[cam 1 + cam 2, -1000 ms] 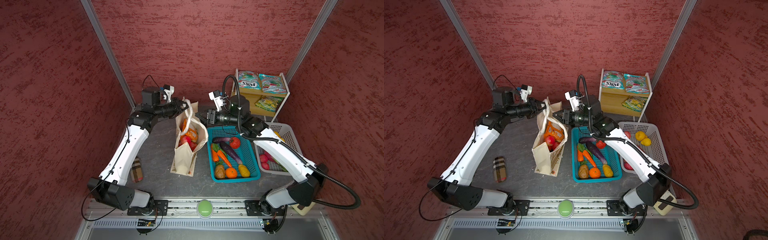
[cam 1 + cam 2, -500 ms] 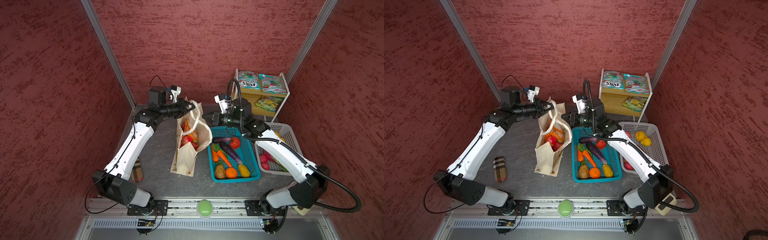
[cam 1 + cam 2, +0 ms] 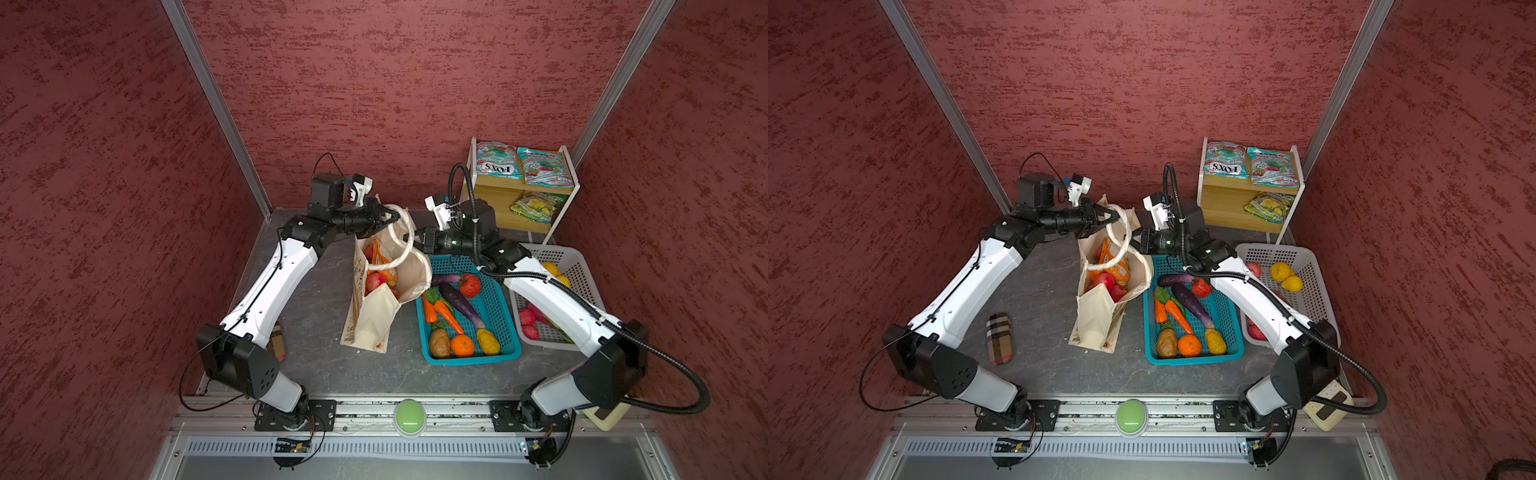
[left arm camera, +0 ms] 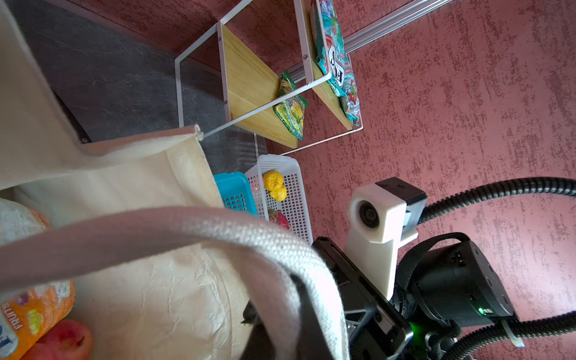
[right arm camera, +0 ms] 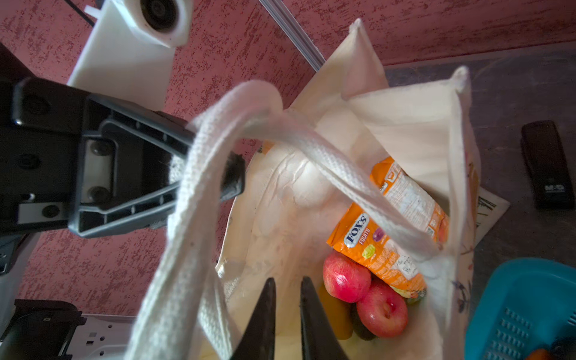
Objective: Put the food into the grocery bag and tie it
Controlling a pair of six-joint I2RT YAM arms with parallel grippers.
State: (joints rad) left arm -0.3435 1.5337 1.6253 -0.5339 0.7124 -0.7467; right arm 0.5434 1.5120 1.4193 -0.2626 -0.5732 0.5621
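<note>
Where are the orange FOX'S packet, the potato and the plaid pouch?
orange FOX'S packet (image 5: 374, 249): right wrist view, on its printed front.
potato (image 3: 439, 343): in a top view, middle of its brown skin.
plaid pouch (image 3: 999, 338): in a top view, centre of its checked fabric.

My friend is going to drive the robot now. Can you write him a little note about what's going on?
Left gripper: shut on the bag's white handle, holding it up.
Right gripper: jaws slightly apart at the bag's mouth, gripping nothing.
Grocery bag stands open; red apples and an orange FOX'S packet are inside.
Done: some food is packed.
To do: bag not yet tied; more food sits in the teal basket.
</note>
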